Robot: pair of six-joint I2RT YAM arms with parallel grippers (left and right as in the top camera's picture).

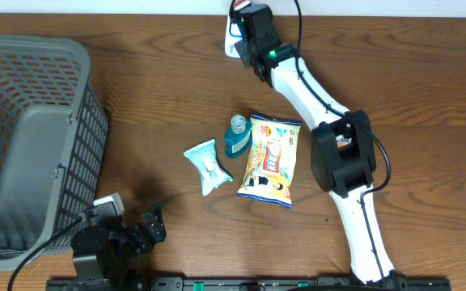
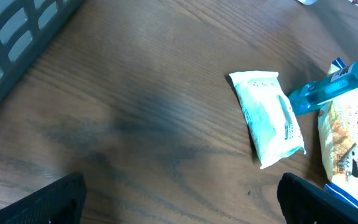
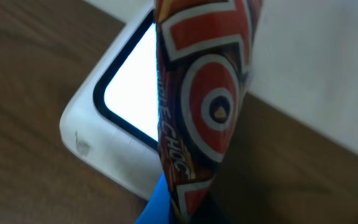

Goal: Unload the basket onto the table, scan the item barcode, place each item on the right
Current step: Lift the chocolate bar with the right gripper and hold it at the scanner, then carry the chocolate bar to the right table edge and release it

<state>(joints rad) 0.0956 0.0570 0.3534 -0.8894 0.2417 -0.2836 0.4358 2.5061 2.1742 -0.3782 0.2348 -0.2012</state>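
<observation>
A red, orange and brown snack packet [image 3: 204, 106] fills the right wrist view and stands on edge. My right gripper [image 1: 243, 39], at the table's far edge, is shut on its lower end. Its fingers are mostly hidden behind the wrapper. Just behind the packet lies a white scanner [image 3: 120, 118] with a bright, black-framed window; in the overhead view the scanner [image 1: 231, 50] peeks out beside the gripper. My left gripper [image 1: 154, 226] hangs open over bare wood near the front edge, with both dark fingers [image 2: 55, 199] wide apart and nothing between them.
Mid-table lie a pale teal wipes pack [image 1: 208, 166] [image 2: 267, 118], a blue bottle [image 1: 237, 136] [image 2: 334, 90] and a yellow snack bag [image 1: 272, 159] [image 2: 350, 134]. A grey plastic basket [image 1: 31, 137] takes up the left side, close to my left arm.
</observation>
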